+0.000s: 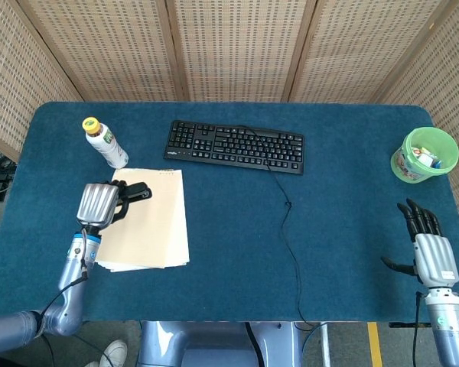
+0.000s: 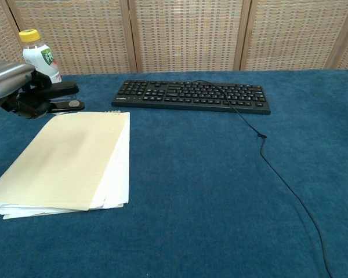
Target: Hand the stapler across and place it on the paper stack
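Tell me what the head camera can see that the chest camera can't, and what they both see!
Only the head view shows the green plastic bucket and the right hand, open with nothing in it. The chest view shows nothing the head view lacks, just a closer, lower angle. Both show the left hand holding the black stapler above the cream paper stack, the white bottle with a yellow cap, and the black keyboard with its cable on the blue table.

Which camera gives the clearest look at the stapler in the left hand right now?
The chest view: the stapler shows side-on, black, with both of its arms visible, sticking out of the left hand above the paper stack. The head view shows it from above as a small dark shape, partly covered by the hand.
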